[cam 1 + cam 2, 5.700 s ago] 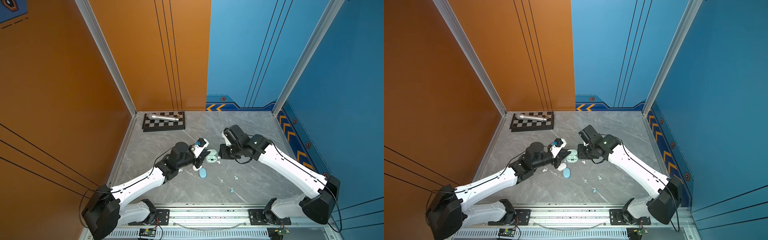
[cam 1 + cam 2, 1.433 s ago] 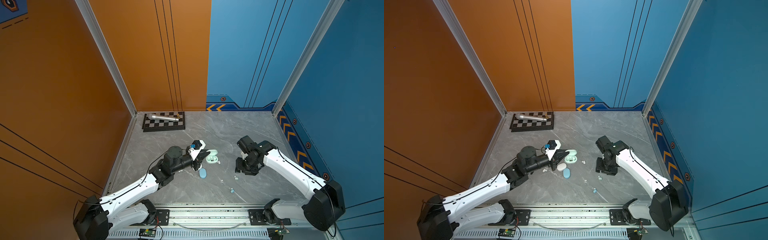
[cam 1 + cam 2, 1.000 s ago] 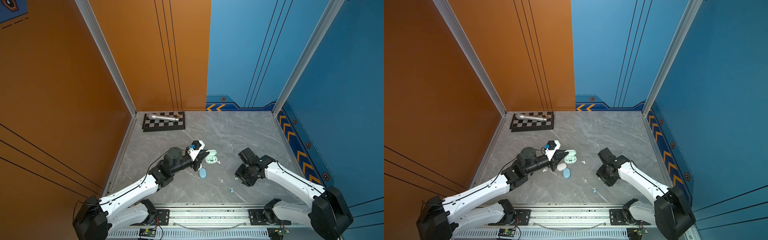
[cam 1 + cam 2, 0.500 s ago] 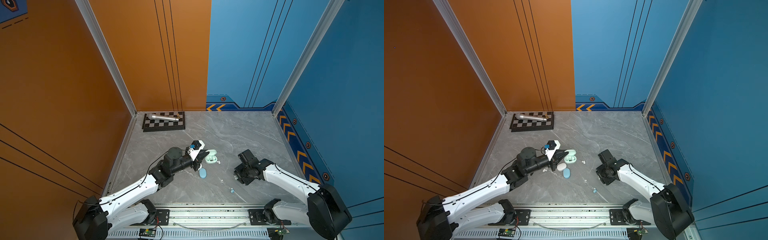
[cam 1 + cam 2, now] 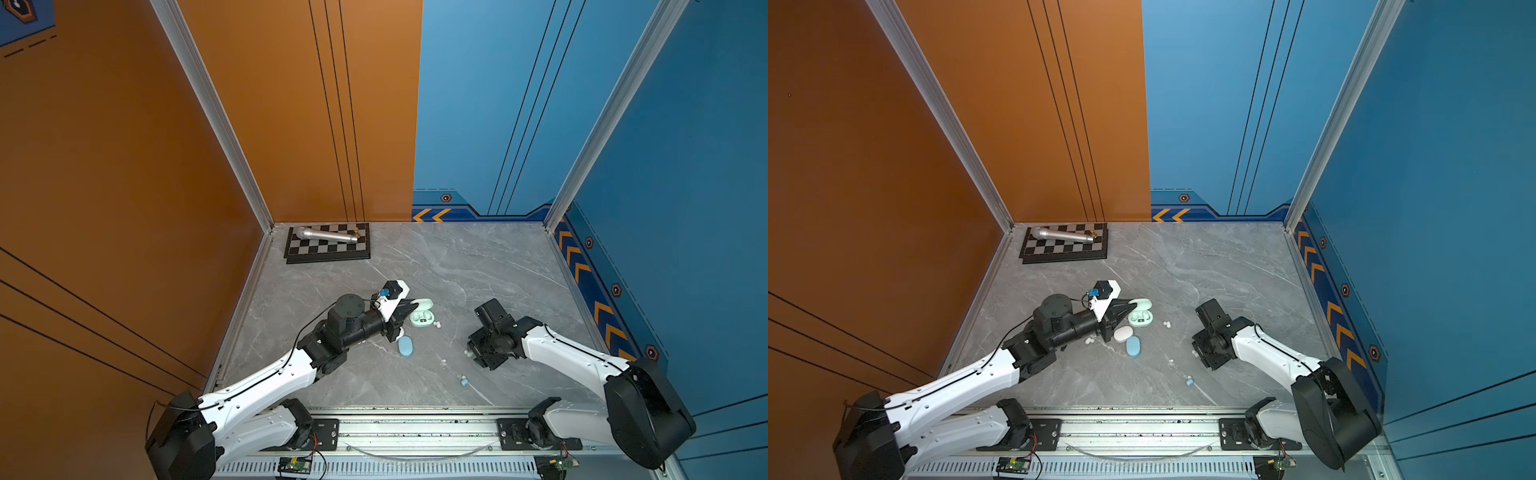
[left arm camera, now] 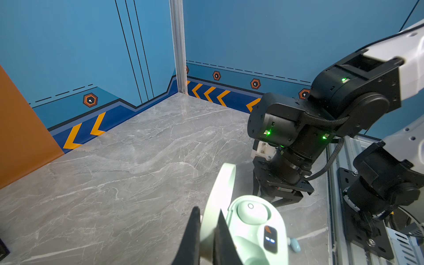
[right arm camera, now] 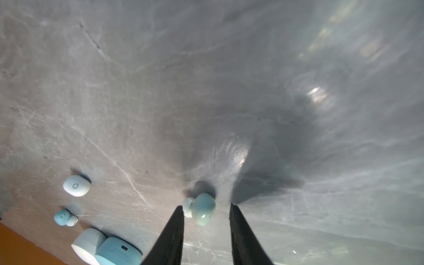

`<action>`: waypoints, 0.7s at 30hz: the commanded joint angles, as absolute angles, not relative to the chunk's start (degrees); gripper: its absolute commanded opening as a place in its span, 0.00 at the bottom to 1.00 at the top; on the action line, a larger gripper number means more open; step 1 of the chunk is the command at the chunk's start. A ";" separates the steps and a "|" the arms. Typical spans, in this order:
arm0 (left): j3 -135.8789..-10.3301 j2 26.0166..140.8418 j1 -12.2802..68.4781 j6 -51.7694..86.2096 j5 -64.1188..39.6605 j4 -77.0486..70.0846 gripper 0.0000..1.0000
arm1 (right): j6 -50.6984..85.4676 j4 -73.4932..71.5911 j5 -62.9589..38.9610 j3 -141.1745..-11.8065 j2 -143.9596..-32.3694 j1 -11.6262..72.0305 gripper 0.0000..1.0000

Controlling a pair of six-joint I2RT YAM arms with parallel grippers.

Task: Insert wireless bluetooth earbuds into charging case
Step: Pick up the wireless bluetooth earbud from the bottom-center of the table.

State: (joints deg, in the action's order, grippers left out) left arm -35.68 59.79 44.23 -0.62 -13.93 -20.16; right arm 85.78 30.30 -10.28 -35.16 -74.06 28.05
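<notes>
In both top views an open mint green charging case (image 5: 422, 318) (image 5: 1140, 316) lies mid-table. My left gripper (image 5: 409, 309) (image 6: 207, 220) is shut on its raised lid (image 6: 220, 195). One mint earbud (image 6: 251, 211) sits in the case. Over at the right, a second mint earbud (image 7: 203, 207) (image 5: 468, 353) lies on the table between the fingertips of my open right gripper (image 7: 205, 205) (image 5: 471, 353). It touches one finger and stands clear of the other. A pale blue earbud (image 5: 464, 380) (image 7: 64, 217) lies near the front edge.
A closed pale blue case (image 5: 405, 345) (image 7: 117, 251) and a white case (image 5: 1123, 333) (image 7: 88, 244) lie just in front of the left gripper. White earbuds (image 5: 1167, 323) lie beside the mint case. A chessboard (image 5: 328, 249) with a microphone (image 5: 328, 236) sits at the back left.
My right arm has swung toward the front right and come down over the mint earbud, its jaws opened around it. The left gripper has kept its hold on the case lid.
</notes>
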 commanded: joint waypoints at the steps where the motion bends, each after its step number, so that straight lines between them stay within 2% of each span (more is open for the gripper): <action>1: -35.59 59.67 44.77 -1.05 -13.48 -21.59 0.00 | 85.33 30.15 -8.68 -35.06 -75.24 27.82 0.34; 12: -35.61 59.89 44.65 -1.14 -13.38 -21.53 0.00 | 84.38 29.44 -8.51 -35.83 -77.70 27.86 0.28; 21: -35.68 60.30 44.56 -1.17 -13.39 -21.61 0.00 | 84.37 28.40 -8.55 -36.30 -79.34 28.12 0.27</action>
